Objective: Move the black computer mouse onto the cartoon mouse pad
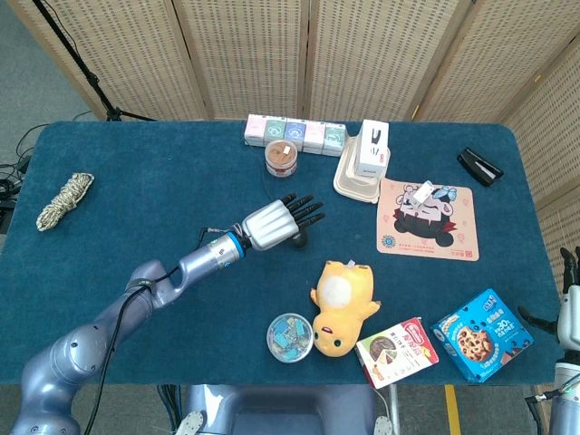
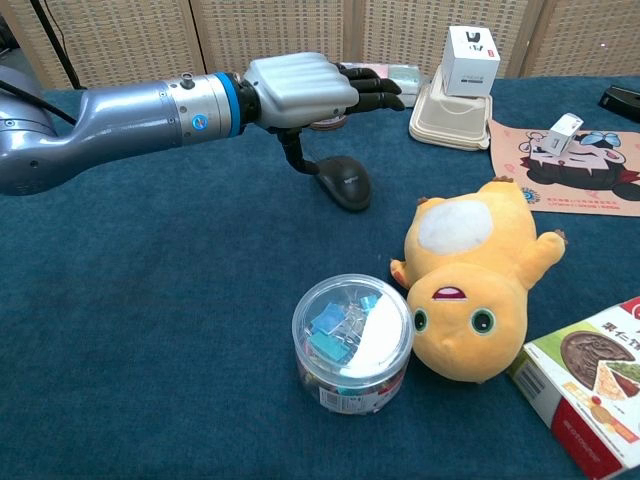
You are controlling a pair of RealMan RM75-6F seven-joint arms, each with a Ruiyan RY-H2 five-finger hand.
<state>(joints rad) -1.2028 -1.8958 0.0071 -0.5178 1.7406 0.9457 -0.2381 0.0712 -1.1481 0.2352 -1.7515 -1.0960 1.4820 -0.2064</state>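
The left hand (image 2: 300, 90) hangs over the middle of the blue table (image 1: 136, 181), fingers stretched out flat and holding nothing; its thumb reaches down to just beside the black computer mouse (image 2: 344, 182), which lies on the cloth beneath it. The cartoon mouse pad (image 1: 428, 219) sits well to the right, near the table's right edge, with a small white box (image 1: 423, 193) on its upper part. Between mouse and pad the cloth is bare; a yellow plush toy (image 1: 342, 304) lies nearer the front edge, beige takeaway containers (image 1: 355, 184) just behind the pad. The right hand (image 1: 569, 308) shows at the right border, open and empty.
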